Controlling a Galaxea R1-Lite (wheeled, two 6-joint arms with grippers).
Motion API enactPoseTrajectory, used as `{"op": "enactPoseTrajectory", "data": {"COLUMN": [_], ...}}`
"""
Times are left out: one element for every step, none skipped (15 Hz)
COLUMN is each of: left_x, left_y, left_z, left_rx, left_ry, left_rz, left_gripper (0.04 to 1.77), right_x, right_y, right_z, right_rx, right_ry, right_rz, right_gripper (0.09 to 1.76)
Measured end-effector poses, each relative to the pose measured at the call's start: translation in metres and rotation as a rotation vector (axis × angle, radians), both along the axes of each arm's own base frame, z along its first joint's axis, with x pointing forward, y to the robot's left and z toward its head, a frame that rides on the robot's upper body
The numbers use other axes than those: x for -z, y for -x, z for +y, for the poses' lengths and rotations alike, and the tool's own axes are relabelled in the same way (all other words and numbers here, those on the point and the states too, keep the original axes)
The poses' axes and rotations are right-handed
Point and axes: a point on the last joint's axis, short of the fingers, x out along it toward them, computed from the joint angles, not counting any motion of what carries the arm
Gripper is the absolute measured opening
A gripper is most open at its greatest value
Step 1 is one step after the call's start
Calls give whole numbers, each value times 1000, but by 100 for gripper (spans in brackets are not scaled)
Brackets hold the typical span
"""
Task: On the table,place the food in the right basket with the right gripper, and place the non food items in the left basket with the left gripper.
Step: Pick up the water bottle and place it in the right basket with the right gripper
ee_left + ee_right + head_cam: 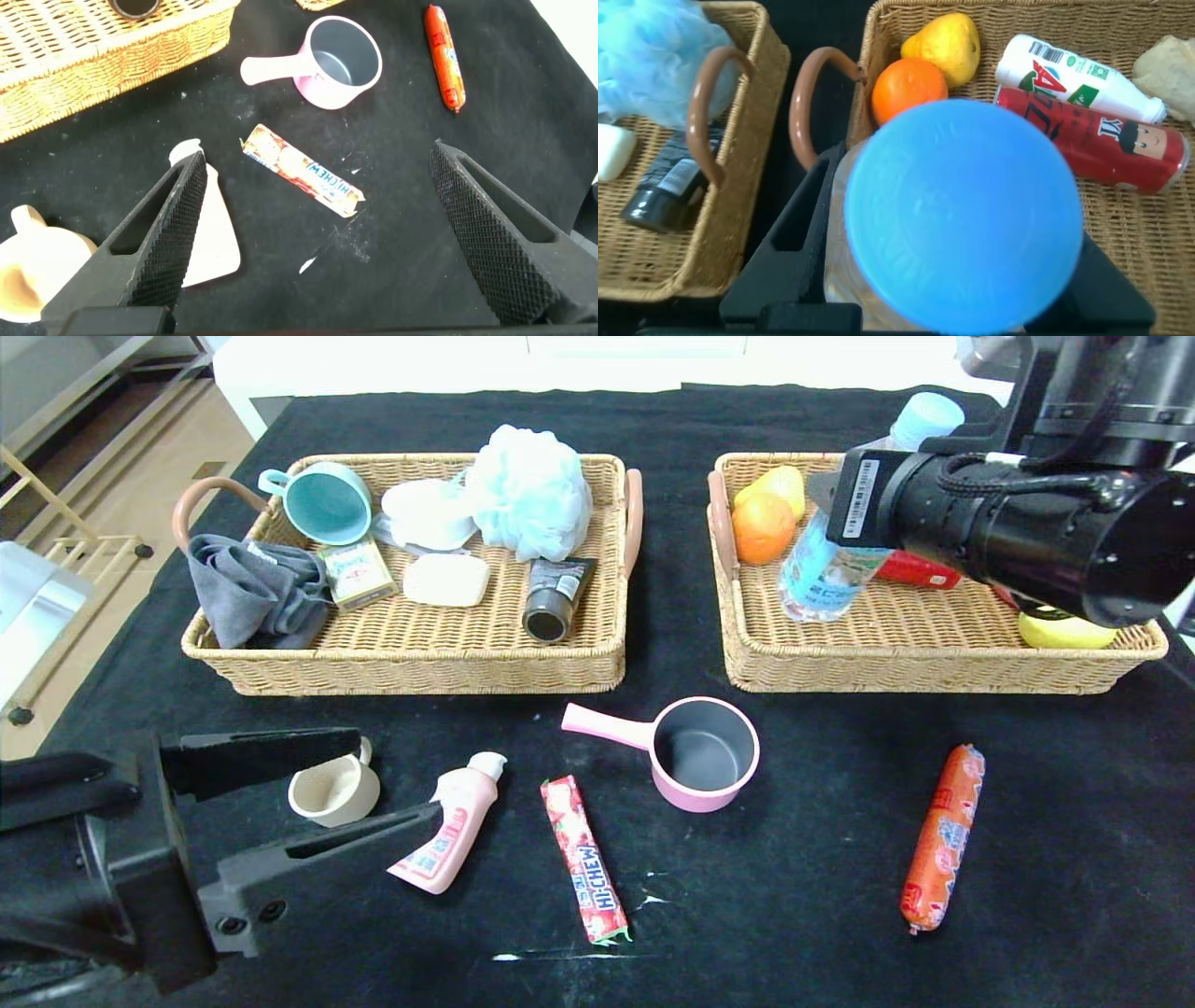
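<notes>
My right gripper (957, 177) is shut on the clear bottle (826, 569) with a pale blue cap (962, 215). It holds the bottle tilted inside the right basket (915, 663), near the orange; the black fingers (785, 243) flank the bottle. My left gripper (397, 779) hangs open over the table's front left, above the beige cup (331, 791) and the pink squeeze bottle (448, 831). On the black cloth lie the Hi-Chew stick (583, 859), the pink saucepan (700, 753) and the orange sausage (943, 835). The left basket (420, 653) stands at the back left.
The left basket holds a teal mug (327, 502), grey cloth (252, 593), blue bath puff (527, 490), soap and a dark tube. An orange (761, 527), yellow fruit, a red can (1092, 131) and a white bottle (1074, 79) lie in the right basket.
</notes>
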Motion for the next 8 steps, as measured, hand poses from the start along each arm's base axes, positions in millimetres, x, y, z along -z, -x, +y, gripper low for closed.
{"op": "enactPoseTrajectory", "data": {"left_x": [0, 0, -1, -1, -1, 0, 0, 0], "left_y": [0, 1, 1, 1, 1, 1, 1, 1], "left_z": [0, 0, 0, 0, 0, 0, 0, 0], "left_rx": [1, 1, 1, 1, 1, 2, 2, 3], "left_ry": [1, 1, 1, 2, 1, -2, -3, -3], "left_rz": [-1, -2, -3, -4, -5, -7, -7, -9], "left_gripper": [172, 172, 172, 172, 172, 172, 172, 172], "right_x": [1, 2, 2, 3, 4, 5, 8, 9], "right_y": [-8, -15, -22, -29, -36, -42, -49, -54], "right_z": [1, 2, 2, 3, 4, 4, 4, 3], "right_rx": [5, 10, 17, 24, 34, 43, 51, 59], "right_ry": [4, 5, 3, 2, -1, -1, 0, 0], "right_rz": [0, -3, -8, -10, -14, -15, -12, -12], "right_gripper": [109, 109, 109, 109, 109, 109, 109, 109]}}
